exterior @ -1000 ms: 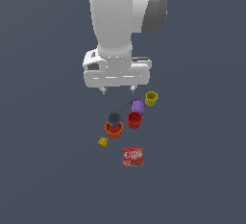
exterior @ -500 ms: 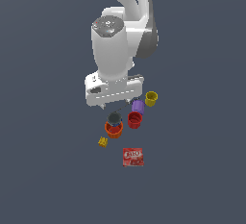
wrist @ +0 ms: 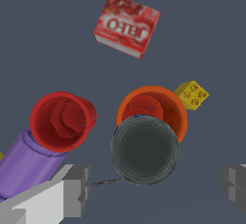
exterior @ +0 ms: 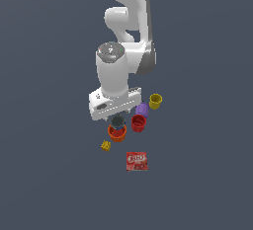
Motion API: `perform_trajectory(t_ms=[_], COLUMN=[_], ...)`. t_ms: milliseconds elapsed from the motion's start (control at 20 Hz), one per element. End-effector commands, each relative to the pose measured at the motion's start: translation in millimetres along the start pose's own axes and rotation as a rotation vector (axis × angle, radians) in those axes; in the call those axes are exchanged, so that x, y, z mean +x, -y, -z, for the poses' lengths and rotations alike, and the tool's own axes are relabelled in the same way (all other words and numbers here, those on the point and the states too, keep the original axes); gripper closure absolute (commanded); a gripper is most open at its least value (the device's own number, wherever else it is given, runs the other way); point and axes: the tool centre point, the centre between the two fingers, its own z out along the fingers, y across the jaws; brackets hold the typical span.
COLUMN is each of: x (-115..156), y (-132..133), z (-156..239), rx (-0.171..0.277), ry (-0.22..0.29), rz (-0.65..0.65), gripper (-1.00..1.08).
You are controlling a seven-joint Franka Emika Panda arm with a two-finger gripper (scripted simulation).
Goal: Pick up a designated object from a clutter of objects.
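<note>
The can (wrist: 145, 150) sits on the table (exterior: 49, 174) right under the claw (wrist: 156, 189), between the two fingers, its dark round top facing up. It presses against the orange cup (wrist: 161, 105), which lies just past it on the far side from the claw. The claw is spread wide, wider than the can, with one finger (wrist: 77, 189) to one side and the other (wrist: 235, 184) well clear on the opposite side; it holds nothing.

Beside the orange cup, away from the claw, is the little yellow block (wrist: 192, 94), and farther out the red packet (wrist: 127, 24). The red cup (wrist: 61, 120) is close by one finger, with the purple cup (wrist: 26, 163) lying against it, nearer the claw. The yellow cup (exterior: 155, 100) stands apart, beyond the purple one as the exterior view shows it.

By my reckoning the lining-up is done and the can is bracketed, but nothing has been gripped or lifted. What remains is to go down around it, close and raise it. The finger near the red cup looks like the tight spot.
</note>
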Motion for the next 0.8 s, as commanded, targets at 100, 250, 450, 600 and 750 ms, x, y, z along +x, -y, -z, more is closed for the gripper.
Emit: perform_trajectory(t_ms=[100,250,450,600,750], x=[-2,-2,-2,-3,-3], y=[-1,-1,-1,-1,-1], z=[-12,-16,-16,-23,-36], rx=[-0.002,-0.002,-0.002,-0.002,-0.002], ry=[0.000,0.000,0.001,0.000,0.000], rz=[0.040,0.049,0.046,0.046,0.047], gripper=[-0.92,-0.92,-0.92,-0.92,-0.92])
